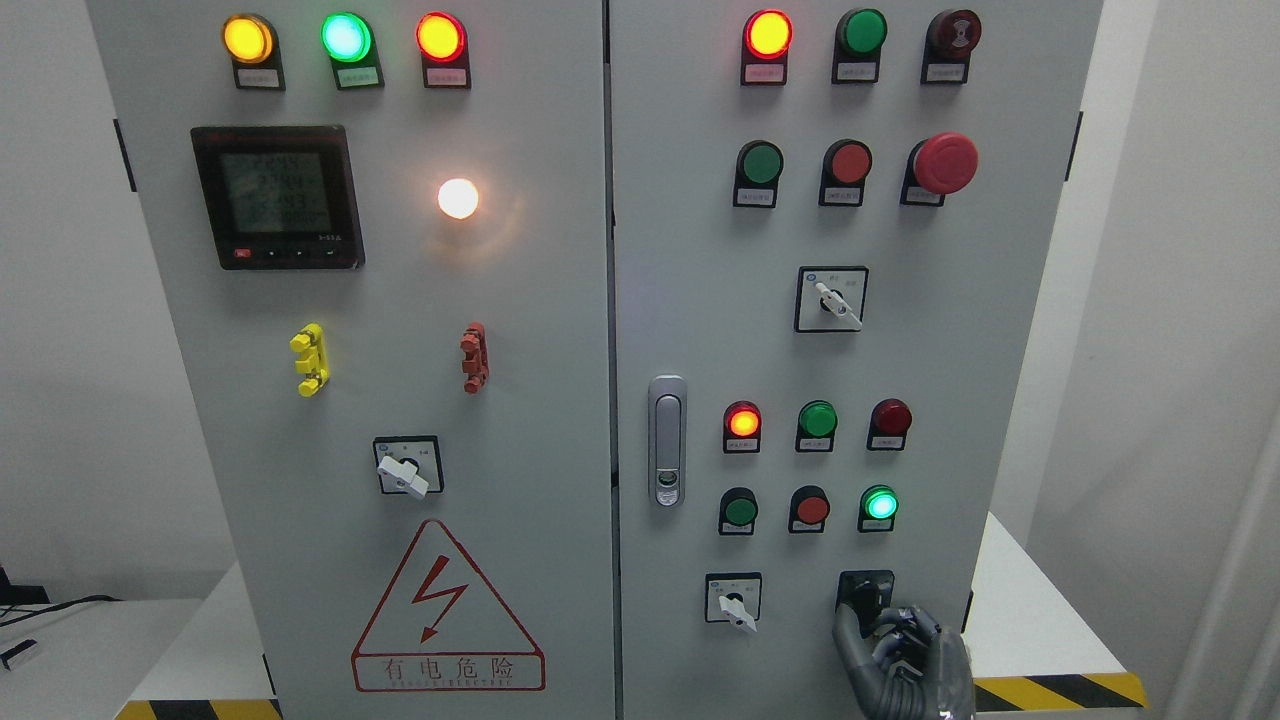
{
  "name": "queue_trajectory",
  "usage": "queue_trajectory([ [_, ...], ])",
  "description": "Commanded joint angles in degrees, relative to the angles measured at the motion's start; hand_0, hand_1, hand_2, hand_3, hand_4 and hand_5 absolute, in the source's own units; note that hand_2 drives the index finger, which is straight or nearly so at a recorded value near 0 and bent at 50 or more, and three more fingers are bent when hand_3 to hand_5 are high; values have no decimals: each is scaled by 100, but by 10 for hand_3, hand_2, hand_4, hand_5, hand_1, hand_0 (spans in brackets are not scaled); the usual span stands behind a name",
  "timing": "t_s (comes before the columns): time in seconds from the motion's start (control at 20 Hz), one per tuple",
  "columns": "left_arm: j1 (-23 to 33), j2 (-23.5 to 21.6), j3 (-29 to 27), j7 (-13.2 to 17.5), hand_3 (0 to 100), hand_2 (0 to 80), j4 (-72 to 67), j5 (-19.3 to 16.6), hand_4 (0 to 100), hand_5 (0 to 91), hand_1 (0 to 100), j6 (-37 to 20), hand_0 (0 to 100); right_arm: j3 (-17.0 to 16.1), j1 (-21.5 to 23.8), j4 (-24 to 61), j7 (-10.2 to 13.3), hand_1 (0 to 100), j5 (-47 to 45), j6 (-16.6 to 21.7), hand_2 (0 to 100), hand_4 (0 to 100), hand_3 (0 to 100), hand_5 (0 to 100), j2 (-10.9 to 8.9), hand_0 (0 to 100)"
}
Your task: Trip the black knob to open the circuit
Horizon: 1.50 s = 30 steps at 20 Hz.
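Observation:
The black knob [866,590] sits on a black square plate at the lower right of the grey cabinet's right door [700,300]. My right hand [868,622] comes up from the bottom edge just below it. Its dark thumb [846,645] lies against the knob's left lower side, and its curled fingers [915,625] wrap the right lower side. The hand hides the knob's lower part. My left arm does not show.
A white-handled selector [735,605] sits left of the knob. Above it are a lit green button [879,503], other buttons and lamps, and a door latch [666,440]. The left door has a meter [277,196] and a warning triangle [445,610]. A yellow-black striped table edge [1060,690] is at right.

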State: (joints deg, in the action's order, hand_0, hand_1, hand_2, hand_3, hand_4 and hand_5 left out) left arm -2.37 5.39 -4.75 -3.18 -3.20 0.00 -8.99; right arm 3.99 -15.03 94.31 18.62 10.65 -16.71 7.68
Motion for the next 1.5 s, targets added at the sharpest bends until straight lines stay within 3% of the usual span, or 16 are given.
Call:
queue_trajectory([
  [0.0,0,-3,0,2,0,0,4,-176,0,0,389,3,120,-21,1,-35,2,693,77,-8,566,902,895,991,-4,304],
  [1.45,0,-3,0,2,0,0,-5,-176,0,0,389,3,120,-39,9,-79,2,711,297,-8,558,894,887,989,-4,298],
])
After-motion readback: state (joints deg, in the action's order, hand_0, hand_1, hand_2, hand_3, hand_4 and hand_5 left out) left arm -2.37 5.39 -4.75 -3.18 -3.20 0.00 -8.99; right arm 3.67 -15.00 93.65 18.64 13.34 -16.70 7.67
